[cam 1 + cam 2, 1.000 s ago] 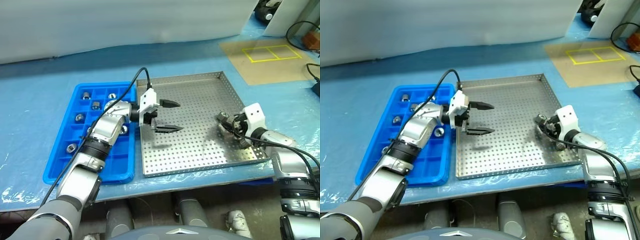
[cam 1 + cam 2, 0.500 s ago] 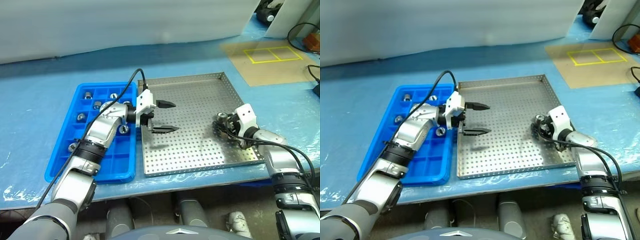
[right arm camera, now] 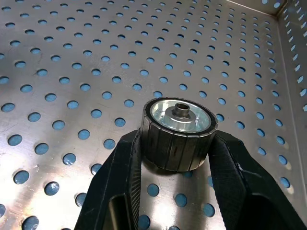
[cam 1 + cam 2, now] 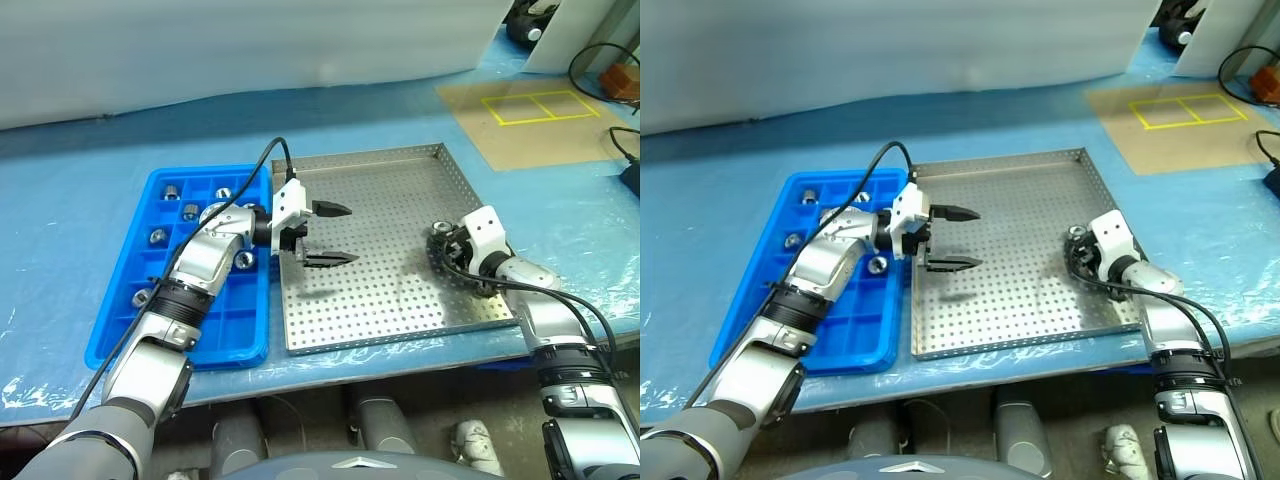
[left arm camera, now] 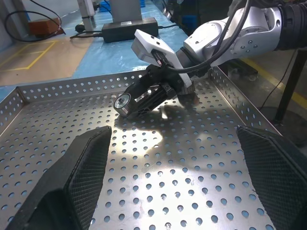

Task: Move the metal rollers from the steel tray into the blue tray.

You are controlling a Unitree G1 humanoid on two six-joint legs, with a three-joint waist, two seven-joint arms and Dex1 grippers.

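1. The step in hand is the pick-up: the right gripper (image 3: pixel 176 158) is clenched on a metal roller (image 3: pixel 178 132) low over the perforated floor of the steel tray (image 4: pixel 380 190), near that tray's right rim.
2. Whether the roller rests on the floor or is lifted clear of it I cannot tell.
3. The left gripper (image 4: pixel 333 233) hovers released over the steel tray's left part, just inside its left rim, its two fingers spread and holding nothing.
4. Next, judging by the task, the roller needs raising above the steel tray's rim and carrying across to the blue tray (image 4: pixel 150 340), which lies just beside the steel tray's left rim, then setting into a free compartment.
5. Other rollers (image 4: pixel 159 236) already sit in the blue tray; the left arm hides some compartments, so the free ones are hard to count.
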